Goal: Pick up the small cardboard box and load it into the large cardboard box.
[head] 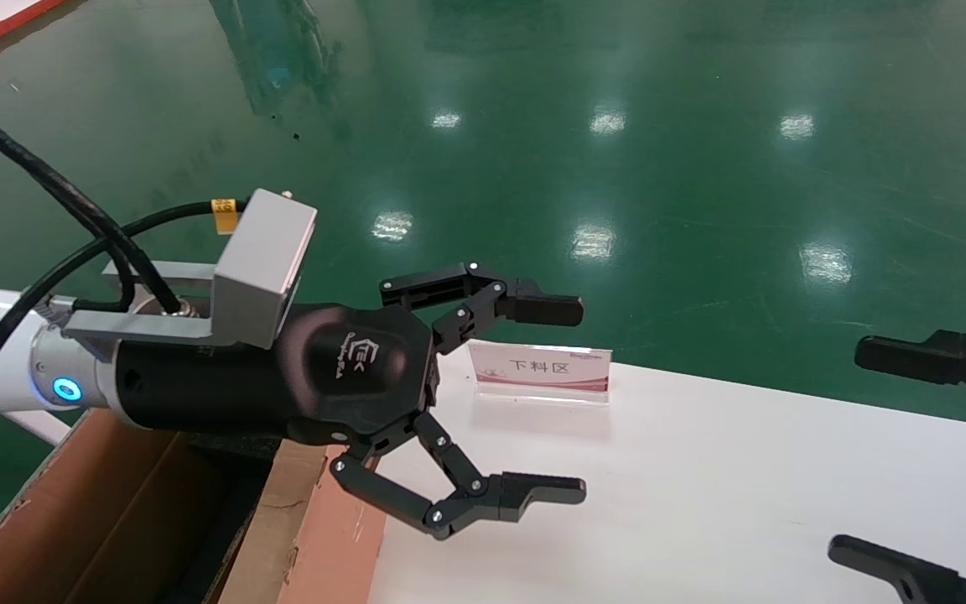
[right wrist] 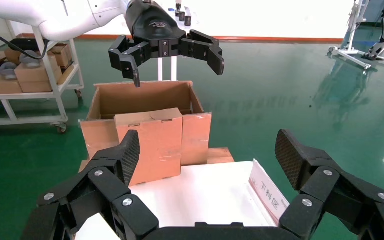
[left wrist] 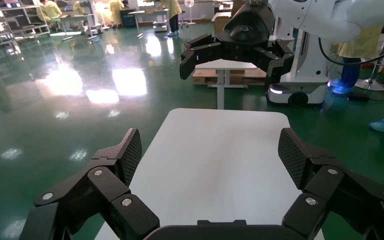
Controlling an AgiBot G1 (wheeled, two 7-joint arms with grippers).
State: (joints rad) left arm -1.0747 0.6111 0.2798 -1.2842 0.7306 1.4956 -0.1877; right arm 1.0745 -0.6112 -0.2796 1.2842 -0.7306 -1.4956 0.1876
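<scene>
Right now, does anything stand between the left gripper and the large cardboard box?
Nothing visible does. The left gripper hangs open over the white table, just past the edge of the large cardboard box, with only air between them.

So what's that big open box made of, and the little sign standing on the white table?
The large cardboard box looks like plain brown corrugated cardboard, matte, with creased flaps and rough torn-looking edges. The little sign seems to be a printed card in a clear holder, probably acrylic, judging by its transparent glossy base. The white table has a smooth, slightly shiny top; its material I can't tell.
</scene>
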